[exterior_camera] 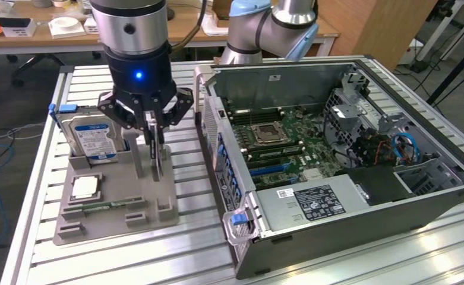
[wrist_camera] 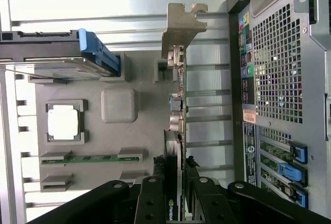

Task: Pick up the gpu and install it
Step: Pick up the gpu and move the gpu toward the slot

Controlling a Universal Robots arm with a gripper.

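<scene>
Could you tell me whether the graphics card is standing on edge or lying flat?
On edge: the graphics card stands thin side up, clamped by the hand.

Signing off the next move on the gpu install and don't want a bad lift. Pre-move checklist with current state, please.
1. Jaws on the gpu: ok, the gripper is shut on both faces of the card.
2. Card upright: ok, it stands on edge, in line with the gripper.
3. Card free of the gray holder: cannot tell, its lower edge is hidden.
4. Gap to the hard drive: ok, it is apart from the card.
5. Computer case open: ok, motherboard exposed.
6. Expansion slots: ok, no card in them.
</scene>
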